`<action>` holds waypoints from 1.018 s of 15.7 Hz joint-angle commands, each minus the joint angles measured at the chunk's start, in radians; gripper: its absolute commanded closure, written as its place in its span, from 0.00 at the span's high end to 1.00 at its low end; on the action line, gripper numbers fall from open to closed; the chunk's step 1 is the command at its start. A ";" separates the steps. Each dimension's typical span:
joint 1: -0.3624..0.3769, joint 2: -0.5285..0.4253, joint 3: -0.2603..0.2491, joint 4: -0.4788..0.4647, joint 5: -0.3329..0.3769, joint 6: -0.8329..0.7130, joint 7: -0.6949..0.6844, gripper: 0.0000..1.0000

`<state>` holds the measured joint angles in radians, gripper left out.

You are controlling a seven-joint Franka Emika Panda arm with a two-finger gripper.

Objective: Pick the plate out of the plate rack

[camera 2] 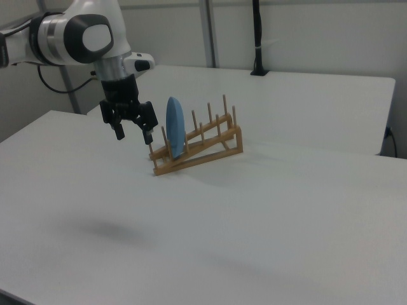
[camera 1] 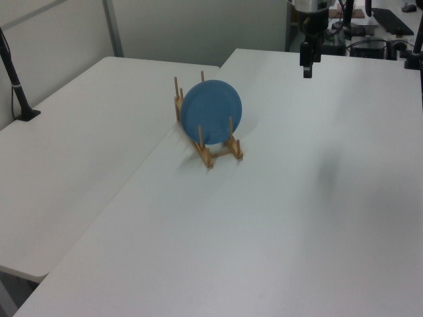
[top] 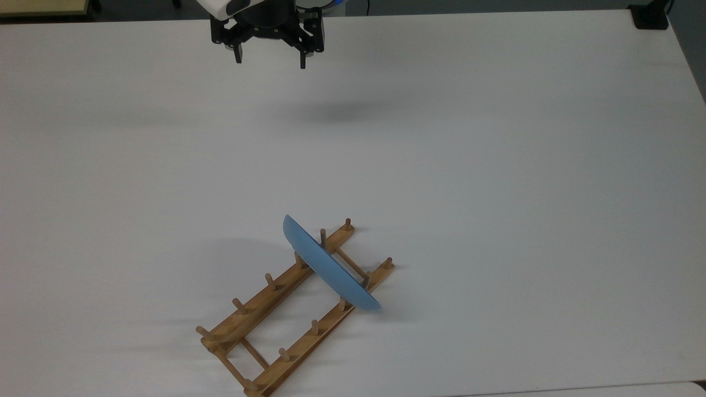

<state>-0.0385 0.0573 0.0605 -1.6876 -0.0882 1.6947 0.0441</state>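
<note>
The gripper (top: 270,59) hangs in the air above the table with its two black fingers spread wide, nothing between them and nothing touching them. In the top view it sits at about 12 o'clock, at the upper edge of the white table (top: 496,165), with a soft shadow on the surface below it. The arm behind it is white with dark joints.

The plate (top: 330,266) stands on edge in the plate rack (top: 298,309), well apart from the gripper — at about 6 o'clock in the top view. It is slotted between pegs near one end of the rack and leans slightly. It is round, matte and light blue; the left view shows its flat face.

The rack is pale brown wood: two long rails joined by thin crossbars, each with a row of short upright pegs. A second white table (camera 1: 73,132) butts against the first.
</note>
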 commanded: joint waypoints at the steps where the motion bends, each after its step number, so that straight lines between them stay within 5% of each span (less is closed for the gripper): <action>1: -0.012 0.053 -0.001 0.051 0.062 -0.035 -0.039 1.00; 16: -0.043 0.055 -0.004 0.089 0.065 -0.033 -0.059 1.00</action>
<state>-0.0651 0.1089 0.0596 -1.6364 -0.0469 1.6910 0.0241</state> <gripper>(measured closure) 0.000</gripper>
